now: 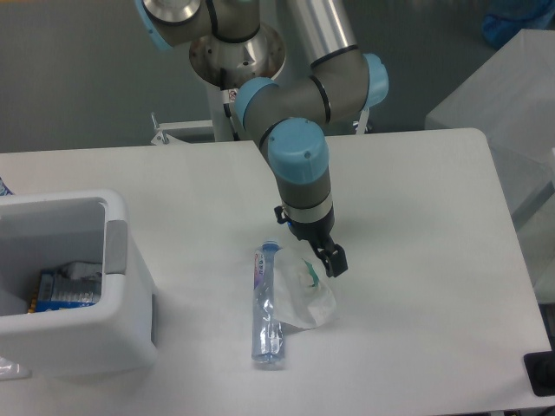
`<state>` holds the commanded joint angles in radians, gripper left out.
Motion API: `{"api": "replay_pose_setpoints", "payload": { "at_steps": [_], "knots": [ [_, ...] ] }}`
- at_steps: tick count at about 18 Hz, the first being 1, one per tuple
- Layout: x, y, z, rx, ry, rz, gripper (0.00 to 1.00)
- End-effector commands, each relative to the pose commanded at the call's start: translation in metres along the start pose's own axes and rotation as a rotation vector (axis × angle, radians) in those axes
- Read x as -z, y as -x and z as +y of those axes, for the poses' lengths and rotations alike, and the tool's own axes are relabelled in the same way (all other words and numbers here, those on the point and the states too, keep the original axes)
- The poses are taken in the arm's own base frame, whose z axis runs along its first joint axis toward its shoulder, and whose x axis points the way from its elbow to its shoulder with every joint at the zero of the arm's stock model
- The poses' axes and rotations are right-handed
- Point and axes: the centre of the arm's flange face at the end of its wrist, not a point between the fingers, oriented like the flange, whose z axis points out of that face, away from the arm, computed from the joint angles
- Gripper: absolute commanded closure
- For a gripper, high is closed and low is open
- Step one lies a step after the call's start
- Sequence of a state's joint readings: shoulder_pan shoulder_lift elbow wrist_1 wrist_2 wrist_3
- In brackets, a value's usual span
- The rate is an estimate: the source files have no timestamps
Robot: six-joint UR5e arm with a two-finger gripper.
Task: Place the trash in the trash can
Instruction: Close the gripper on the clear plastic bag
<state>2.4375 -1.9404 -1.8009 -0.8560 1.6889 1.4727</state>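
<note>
The fingers (323, 256) hang above the upper edge of the wrapper (306, 293), pointing down at the desk (416, 225). Only one dark fingertip (336, 262) shows plainly, at the wrapper's upper right; the other is partly hidden behind the wrist. The fingers are open, but whether they touch the wrapper cannot be told. The wrapper lies crumpled on the desk directly below the fingers, its green marks just left of the visible fingertip. Its clear edges fade into the white desk and are hard to trace.

The bottle (265, 303) lies flat on the desk just left of the fingers, touching or overlapping the wrapper's left edge. Its blue cap is at the end nearest the fingers and its base points toward the camera. The label is a faint smear of colour near the cap; nothing on it can be read.

The bin (117, 286) stands well to the left of the fingers, cut off by the left frame edge, with a grey strip on its right rim. Inside it, a blue-and-white packet (65, 286) shows in part, the rest hidden by the near wall.

The arm (299, 147) rises above the fingers and runs out of the top of the frame. At the right, a pale translucent cover (512, 95) is cut off by the frame edge.
</note>
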Motion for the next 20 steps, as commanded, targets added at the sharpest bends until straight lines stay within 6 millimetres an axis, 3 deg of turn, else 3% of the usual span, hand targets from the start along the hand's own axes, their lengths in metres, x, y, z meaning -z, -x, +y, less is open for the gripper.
{"api": "replay_pose_setpoints", "payload": {
  "at_steps": [3, 9, 13, 20],
  "knots": [
    [-0.012, 0.002, -0.013, 0.002, -0.001, 0.012, 0.0],
    [-0.01, 0.006, -0.015, 0.052, -0.004, 0.003, 0.05],
    [-0.006, 0.008, -0.015, 0.079, -0.005, -0.005, 0.31],
    [-0.001, 0.011, -0.016, 0.103, -0.014, -0.014, 0.88]
  ]
}}
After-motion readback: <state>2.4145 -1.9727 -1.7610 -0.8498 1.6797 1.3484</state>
